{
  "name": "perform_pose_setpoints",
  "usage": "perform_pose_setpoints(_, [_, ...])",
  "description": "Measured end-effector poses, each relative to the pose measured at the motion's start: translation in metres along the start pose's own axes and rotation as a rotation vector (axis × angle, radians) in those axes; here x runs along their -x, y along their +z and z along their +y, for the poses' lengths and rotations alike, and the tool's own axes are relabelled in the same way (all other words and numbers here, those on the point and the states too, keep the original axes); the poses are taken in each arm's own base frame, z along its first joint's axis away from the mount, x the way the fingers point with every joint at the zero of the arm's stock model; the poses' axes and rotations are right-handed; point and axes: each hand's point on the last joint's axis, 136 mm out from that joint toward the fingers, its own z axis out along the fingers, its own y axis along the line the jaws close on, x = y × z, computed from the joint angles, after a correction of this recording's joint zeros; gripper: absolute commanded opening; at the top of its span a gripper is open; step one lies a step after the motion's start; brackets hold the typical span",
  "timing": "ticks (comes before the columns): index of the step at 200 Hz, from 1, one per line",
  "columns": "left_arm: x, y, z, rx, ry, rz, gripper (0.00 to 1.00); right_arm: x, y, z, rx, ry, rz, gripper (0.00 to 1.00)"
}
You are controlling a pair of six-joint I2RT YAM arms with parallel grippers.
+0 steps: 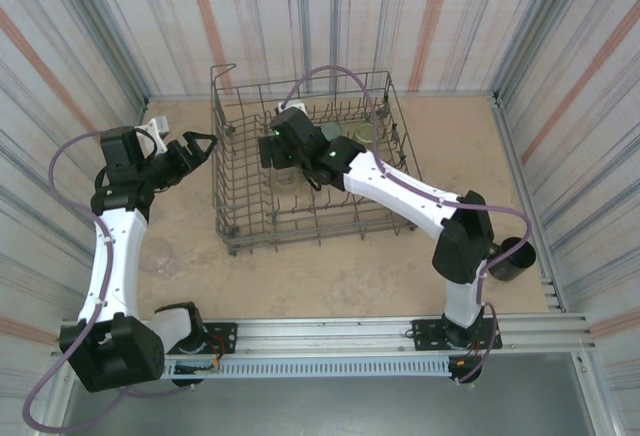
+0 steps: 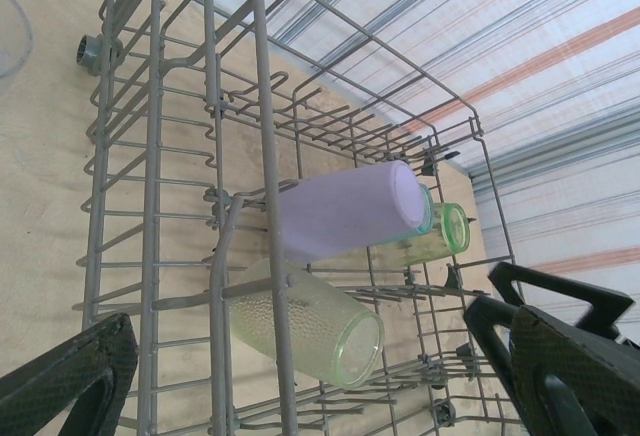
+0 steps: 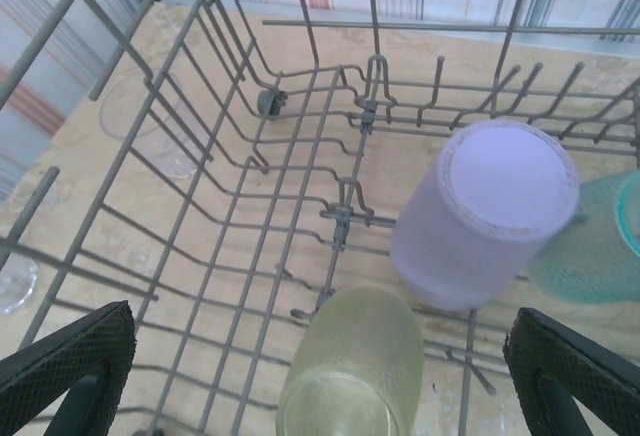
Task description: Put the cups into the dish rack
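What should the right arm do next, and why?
Probably lift the right gripper straight up out of the dish rack. Its jaws stand open and empty above the yellow-green cup, which sits in the rack beside the lavender cup, so nothing is left to place there. The dark cup stands on the table near that arm's base, not yet loaded: a likely next pick.

The metal wire dish rack (image 3: 347, 218) was grey. The tall plastic tumbler (image 3: 495, 206) was lavender, the pebbled plastic tumbler (image 3: 355, 356) yellow-green.
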Motion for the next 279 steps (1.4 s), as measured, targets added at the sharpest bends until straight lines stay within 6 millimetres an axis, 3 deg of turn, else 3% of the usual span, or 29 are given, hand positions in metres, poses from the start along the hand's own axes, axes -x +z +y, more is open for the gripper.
perform_pose_setpoints(57, [0.000,0.000,0.000,0.001,0.000,0.000,0.99,-0.016,-0.052,-0.044,-0.052,0.039,0.001,0.99])
perform_pose_setpoints(110, [0.000,0.003,0.003,0.037,0.017,-0.011,0.99,-0.021,-0.115,-0.130,-0.159,0.198,-0.041,0.99])
perform_pose_setpoints(146, [-0.030,0.017,-0.024,0.027,0.097,0.074,0.99,-0.029,-0.161,-0.195,-0.279,0.318,-0.057,0.99])
perform_pose_setpoints(176, [-0.047,0.022,-0.041,0.067,0.154,0.110,0.99,-0.051,-0.197,-0.245,-0.389,0.417,-0.066,0.99])
perform_pose_setpoints(201, [-0.065,0.026,-0.055,0.094,0.199,0.149,0.99,-0.073,-0.224,-0.274,-0.459,0.481,-0.076,0.99])
perform_pose_setpoints(237, [-0.085,0.029,-0.082,0.068,0.246,0.214,0.99,-0.093,-0.244,-0.298,-0.539,0.534,-0.057,0.99])
perform_pose_setpoints(279, [-0.056,0.021,-0.093,0.091,0.277,0.110,0.99,-0.115,-0.243,-0.318,-0.588,0.596,0.007,0.99])
